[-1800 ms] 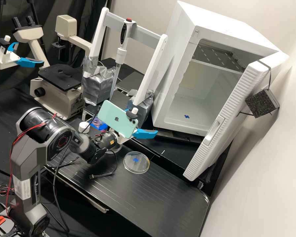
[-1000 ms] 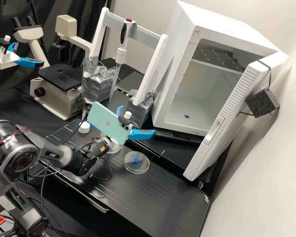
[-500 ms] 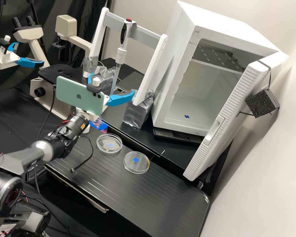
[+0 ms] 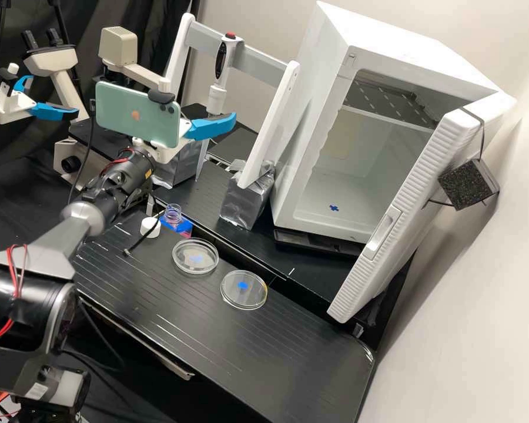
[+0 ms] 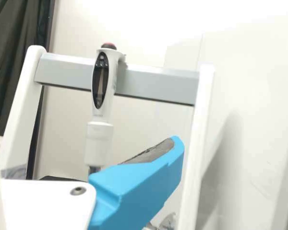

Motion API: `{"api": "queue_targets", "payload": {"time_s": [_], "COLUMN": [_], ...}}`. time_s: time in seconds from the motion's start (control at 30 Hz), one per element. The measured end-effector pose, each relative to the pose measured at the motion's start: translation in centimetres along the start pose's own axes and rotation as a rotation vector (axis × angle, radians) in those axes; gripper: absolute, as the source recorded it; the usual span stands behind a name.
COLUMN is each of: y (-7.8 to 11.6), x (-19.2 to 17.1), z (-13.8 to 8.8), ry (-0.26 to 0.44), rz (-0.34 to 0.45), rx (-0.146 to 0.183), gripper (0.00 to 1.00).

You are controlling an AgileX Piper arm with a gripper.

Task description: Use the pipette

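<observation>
You are holding the gripper wide near the pipette, which is hanging from its rack, left of the white cabinet.

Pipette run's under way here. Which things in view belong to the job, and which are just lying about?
Part of the job, some by guess:
- pipette, hanging on its rack
- uncapped bottle, likely the liquid source
- two clear dishes, perhaps the targets

Probably just about:
- microscope
- open white cabinet
- black block on its door
</observation>
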Motion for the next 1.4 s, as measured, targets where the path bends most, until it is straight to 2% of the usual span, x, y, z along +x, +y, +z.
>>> {"api": "queue_targets", "payload": {"time_s": [0.13,0.23,0.47,0.57,0.8,0.83,1.4], "y": [-0.2,-0.4,-1.2,-1.5,-1.7,-1.7,-1.0], "x": [1.7,3.1,6.1,7.3,9.1,9.2,10.0], "z": [-0.7,-1.0,-1.5,-1.1,0.0,0.2,0.9], "ry": [-0.016,-0.03,-0.06,-0.077,-0.113,-0.117,-0.135], "rz": [-0.014,-0.024,-0.06,-0.074,-0.078,-0.076,-0.06], "rx": [-0.01,-0.035,-0.064,-0.085,-0.095,-0.096,-0.099], "gripper": [1.0,1.0,1.0,1.0,1.0,0.0,0.0]}}
